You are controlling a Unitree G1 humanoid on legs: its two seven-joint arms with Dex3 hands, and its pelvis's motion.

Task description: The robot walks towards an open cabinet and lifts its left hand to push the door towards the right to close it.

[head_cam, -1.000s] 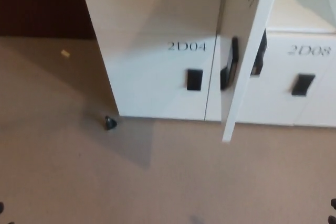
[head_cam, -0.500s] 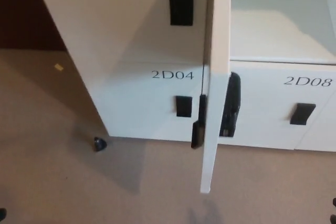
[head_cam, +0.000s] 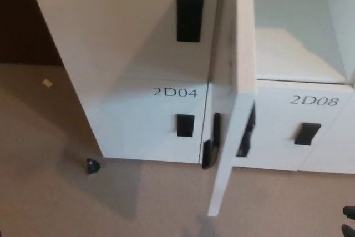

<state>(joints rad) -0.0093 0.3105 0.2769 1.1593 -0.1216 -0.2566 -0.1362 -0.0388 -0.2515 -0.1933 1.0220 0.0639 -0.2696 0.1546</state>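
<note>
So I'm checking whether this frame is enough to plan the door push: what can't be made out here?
Head view only:
- Left hand: not in the picture at all.
- Right hand: only a dark sliver at the bottom right edge; open or shut cannot be told.
- Open door: its top is cut off by the upper edge.
- Open compartment: the door hides its left part.
- Small yellow scrap on the floor: too small to identify.

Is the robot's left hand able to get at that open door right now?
Probably, once raised. The left hand isn't in view yet, but the open door juts toward the camera, and nothing stands before its left face.
</note>
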